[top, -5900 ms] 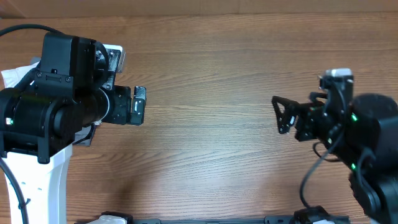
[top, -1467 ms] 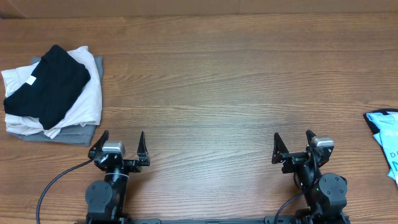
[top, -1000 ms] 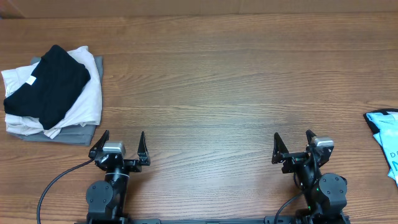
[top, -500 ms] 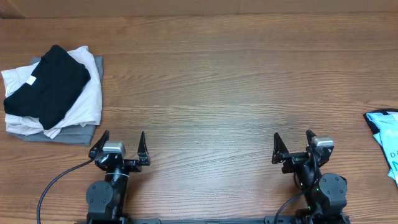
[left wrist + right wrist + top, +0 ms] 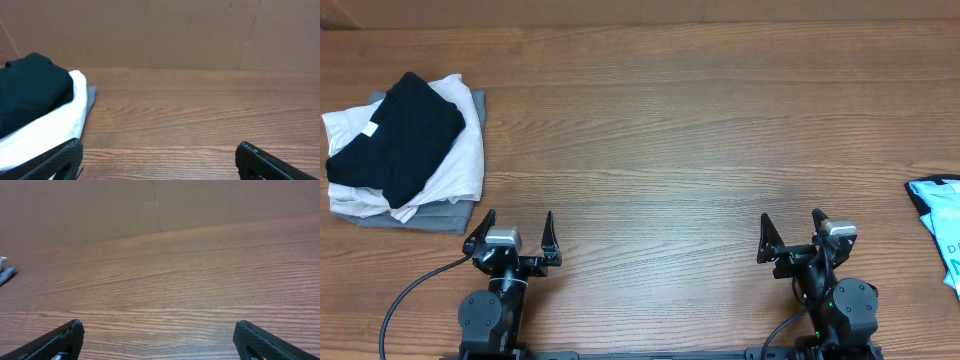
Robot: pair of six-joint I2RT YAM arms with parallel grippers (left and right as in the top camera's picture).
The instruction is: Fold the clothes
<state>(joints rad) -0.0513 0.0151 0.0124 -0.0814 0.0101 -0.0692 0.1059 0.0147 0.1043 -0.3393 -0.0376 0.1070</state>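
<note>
At the left end of the brown wood-grain bench (image 5: pixel 670 130), well apart from both arms, the plain black soft-fabric T-shirt (image 5: pixel 395 135) lies as a compact, roughly rectangular bundle with its small white neck label (image 5: pixel 367 128) facing up. It rests on top of a folded off-white garment (image 5: pixel 455 165), which in turn sits on a flat grey piece of cloth (image 5: pixel 430 218). A light blue printed item (image 5: pixel 940 225) pokes in at the right edge, well away from the pile.

Both arms sit tucked at the near edge. The left claw (image 5: pixel 516 220) is released, its jaws spread wide with nothing between them, and the right claw (image 5: pixel 790 222) is likewise spread and empty. Neither touches any cloth.

Judging by how things lie, the shirt looks folded and stacked, so the task seems at or near its end. No sleeve or hem trails loose in the overhead view. Its folds look soft and a little uneven, so some tidying could remain.
</note>
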